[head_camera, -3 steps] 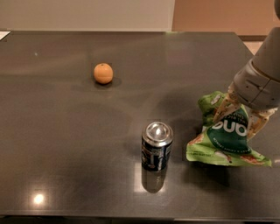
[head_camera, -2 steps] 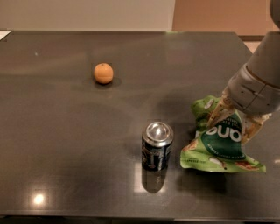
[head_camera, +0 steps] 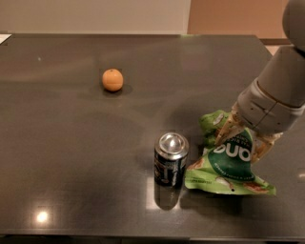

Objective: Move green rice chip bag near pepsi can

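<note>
In the only view I see a dark, glossy table (head_camera: pixel 71 143) that fills almost the whole scene, with a small spot of light reflected near its front left edge. The gripper (head_camera: pixel 242 142) is at the right side, low over the table, at the end of a thick grey arm (head_camera: pixel 279 97) that comes down from the upper right corner. Its two tan fingers (head_camera: pixel 223 132) stand on either side of the upper part of the bag (head_camera: pixel 228 167), and they are opening, so the gripper is releasing the bag. The bag is light green and crinkled, with a dark green circle and white letters on its front. Its top is raised between the fingers, while its lower edge lies on the table and spreads to the right. The can (head_camera: pixel 170 159) stands upright just to the left of the bag, with its silver top facing up. The left lower corner of the bag is very close to the can, but I cannot tell if they are touching. An orange (head_camera: pixel 112 79) sits alone farther back and to the left, well apart from the can and the bag. Behind the table there is a pale wall (head_camera: pixel 95 14).
</note>
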{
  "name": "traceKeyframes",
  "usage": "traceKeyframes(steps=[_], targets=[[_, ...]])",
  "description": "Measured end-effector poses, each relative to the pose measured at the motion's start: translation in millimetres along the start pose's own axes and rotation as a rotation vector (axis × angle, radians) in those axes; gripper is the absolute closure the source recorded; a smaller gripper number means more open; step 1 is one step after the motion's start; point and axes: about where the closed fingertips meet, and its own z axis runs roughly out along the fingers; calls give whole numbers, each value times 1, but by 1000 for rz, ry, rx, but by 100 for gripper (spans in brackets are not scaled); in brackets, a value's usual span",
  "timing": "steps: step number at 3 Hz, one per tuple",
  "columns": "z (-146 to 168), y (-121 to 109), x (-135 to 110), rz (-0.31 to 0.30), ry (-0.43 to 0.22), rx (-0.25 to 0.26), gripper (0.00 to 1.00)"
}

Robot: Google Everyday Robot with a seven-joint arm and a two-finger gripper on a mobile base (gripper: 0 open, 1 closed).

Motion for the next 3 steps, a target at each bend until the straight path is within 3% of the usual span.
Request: traceKeyframes(steps=[2, 3], targets=[[5, -6, -8, -6, -14, 13, 14], [5, -8, -8, -7, -9, 18, 0]])
